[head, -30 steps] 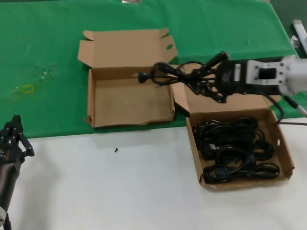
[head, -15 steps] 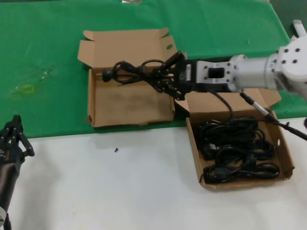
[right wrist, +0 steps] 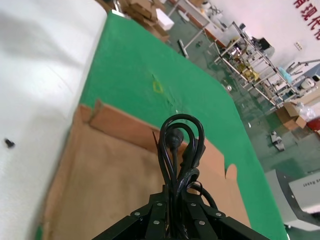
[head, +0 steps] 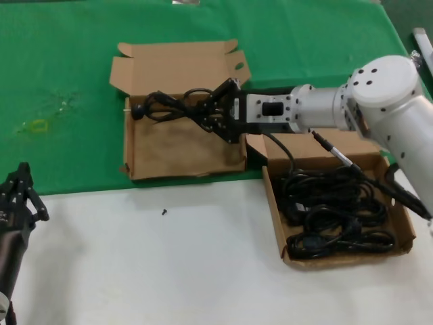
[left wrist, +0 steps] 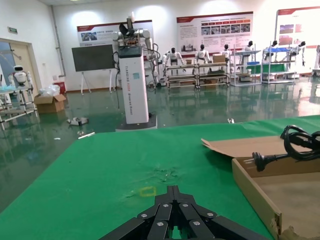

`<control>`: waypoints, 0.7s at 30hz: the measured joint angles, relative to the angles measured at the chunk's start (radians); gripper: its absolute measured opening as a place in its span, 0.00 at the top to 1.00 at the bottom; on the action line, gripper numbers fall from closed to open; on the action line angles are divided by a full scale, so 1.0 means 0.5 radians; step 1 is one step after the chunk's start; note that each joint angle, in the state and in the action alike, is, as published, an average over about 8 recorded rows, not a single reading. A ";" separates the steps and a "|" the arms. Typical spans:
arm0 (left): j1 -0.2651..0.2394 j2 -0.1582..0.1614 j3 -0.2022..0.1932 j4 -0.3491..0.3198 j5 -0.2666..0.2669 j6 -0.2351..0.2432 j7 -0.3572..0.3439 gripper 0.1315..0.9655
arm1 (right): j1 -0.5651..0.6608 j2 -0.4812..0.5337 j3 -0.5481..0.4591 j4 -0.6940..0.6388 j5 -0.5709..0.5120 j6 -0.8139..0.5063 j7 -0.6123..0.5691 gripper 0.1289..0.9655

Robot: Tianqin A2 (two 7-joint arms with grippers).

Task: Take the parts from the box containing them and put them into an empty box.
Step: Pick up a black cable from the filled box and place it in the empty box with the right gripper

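Since half a second ago the right gripper point(head: 215, 110) has carried its load further toward the robot's left: the bundled thin black rubber power cord point(head: 177, 105) that hung over most of the wide, shallow brown cardboard box with the short flapped lid point(head: 132, 143) now reaches across to that box's far left corner. A second ago the same bundle was only at the box's right wall. The silver right arm point(head: 318, 107) now stretches across the gap between the two boxes, where before it sat further to the right.

The right gripper's black fingers point(head: 226, 87) are clamped on the cord bundle, seen in the right wrist view as a tight loop of cord point(right wrist: 179, 147) standing straight out from between them. The bundle is held in the air just above the wide box's floor, near its back wall. Its long axis runs left to right across the box, in line with the arm, and its chunky moulded plug point(head: 138, 108) points to the robot's left, at the left wall; the left wrist view shows that pronged plug point(left wrist: 263, 160) poking out over the box edge.

The rest of the black cords point(head: 333, 210) lie coiled in the squarer brown cardboard box point(head: 406, 218) on the white part of the bench point(head: 169, 271); the wide box sits on the green cloth point(head: 61, 74).

The left gripper point(head: 19, 196) waits low at the near left, over the white bench, fingers point(left wrist: 156, 220) drawn together on nothing.
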 joint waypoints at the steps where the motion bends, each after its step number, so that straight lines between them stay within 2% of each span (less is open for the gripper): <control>1: 0.000 0.000 0.000 0.000 0.000 0.000 0.000 0.99 | 0.022 -0.025 0.012 -0.069 0.009 0.011 -0.053 0.94; 11: 0.000 0.000 0.000 0.000 0.000 0.000 0.000 0.99 | 0.190 -0.194 0.149 -0.633 0.104 0.080 -0.502 0.93; 21: 0.000 0.000 0.000 0.000 0.000 0.000 0.000 0.99 | 0.259 -0.254 0.239 -0.855 0.147 0.100 -0.700 0.84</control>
